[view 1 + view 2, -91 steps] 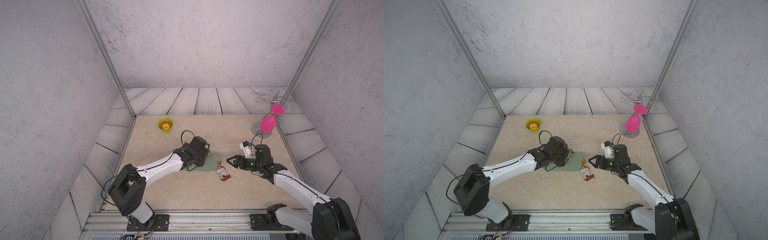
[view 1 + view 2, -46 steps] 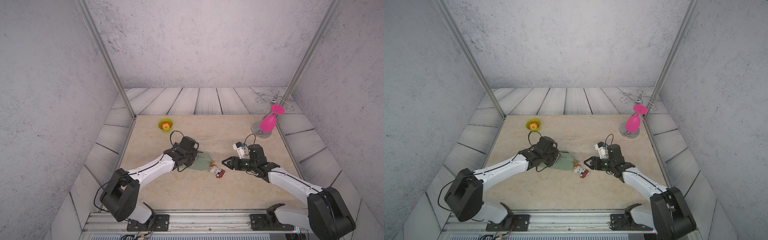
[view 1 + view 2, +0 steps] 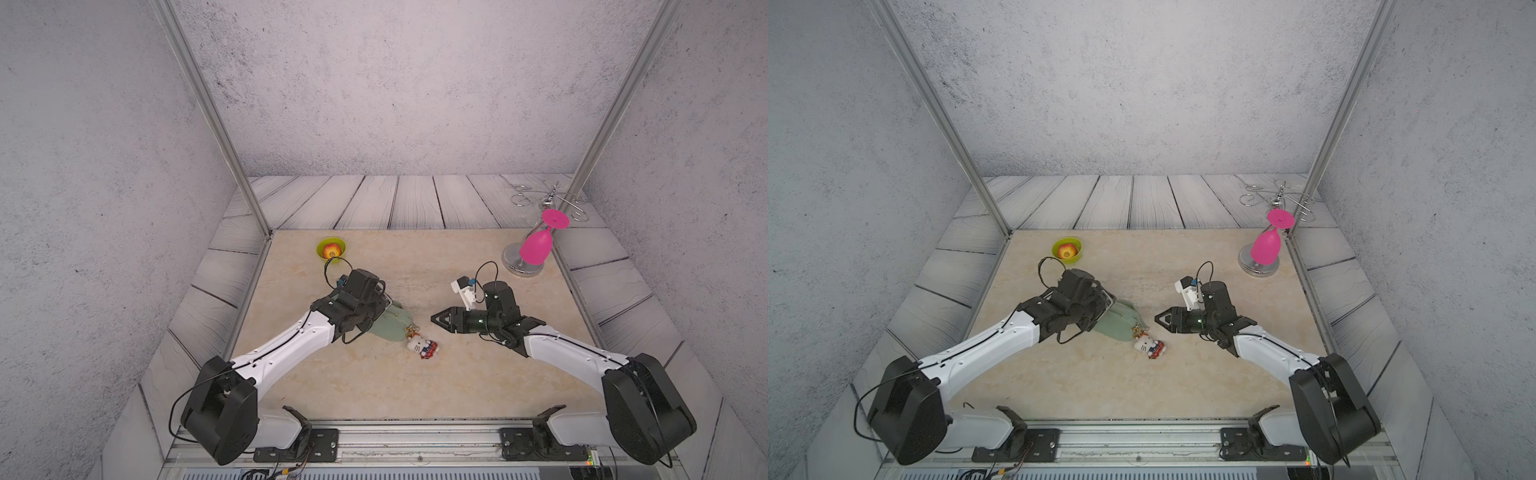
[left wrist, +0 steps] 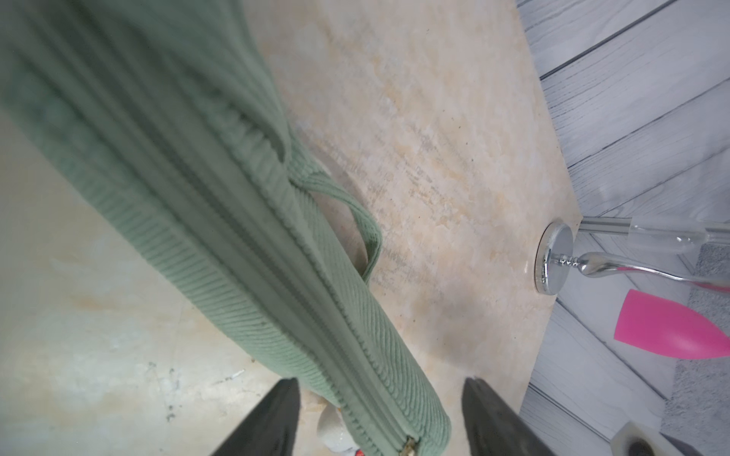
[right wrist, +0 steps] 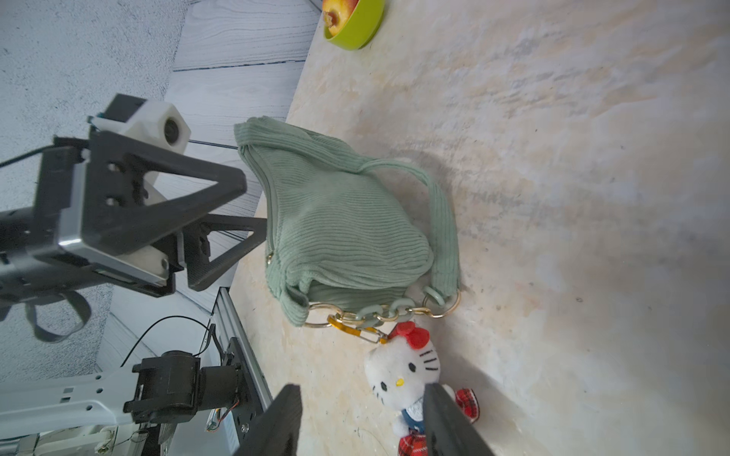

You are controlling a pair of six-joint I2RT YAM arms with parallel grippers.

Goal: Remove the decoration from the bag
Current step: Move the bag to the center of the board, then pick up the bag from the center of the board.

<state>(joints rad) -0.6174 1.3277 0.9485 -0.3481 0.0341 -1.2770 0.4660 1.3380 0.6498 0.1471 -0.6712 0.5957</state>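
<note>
— Now, operator: locate the decoration and describe it.

— I see the decoration [image 3: 422, 346] lying on the table [image 3: 415, 386], just beside the end of the bag [image 3: 392, 326] that faces the right arm. It is a small white cat plush with a red bow, a yellow nose, black whiskers, a blue bib and red tartan limbs. Its gold clasp [image 5: 357, 331] is hooked into the green-and-gold chain [image 5: 379, 314] at that end of the bag, so it is not yet detached. The bag is sage-green ribbed fabric with a matching strap [image 5: 442, 221].

— Gripper condition?

— Left gripper [image 4: 381, 385]: jaws spread, straddling the zipper edge of the bag, with no clamp on it that I can see. Right gripper [image 5: 361, 389]: jaws apart and empty, pointing toward the decoration and clear of it in both top views. In its wrist view, one finger covers part of the plush body.
</note>
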